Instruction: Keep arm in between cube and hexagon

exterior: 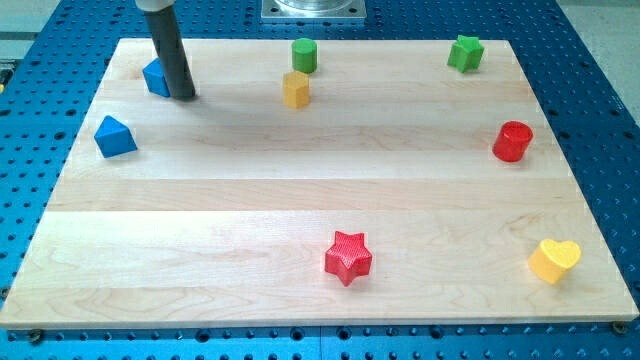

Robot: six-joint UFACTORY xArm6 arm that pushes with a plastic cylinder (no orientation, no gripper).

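My tip (184,96) stands at the board's upper left, touching or just right of a blue block (155,77) that the rod partly hides, so its shape is unclear. A second blue block (114,136), roughly triangular, lies below and to the left of the tip. A yellow hexagon (296,89) lies well to the tip's right, with a green cylinder (304,55) just above it. The tip sits between the partly hidden blue block and the yellow hexagon, much closer to the blue one.
A green star (465,52) is at the upper right. A red cylinder (513,141) is at the right edge. A red star (348,257) is at lower centre. A yellow heart (554,261) is at lower right. The wooden board (200,230) lies on a blue perforated table.
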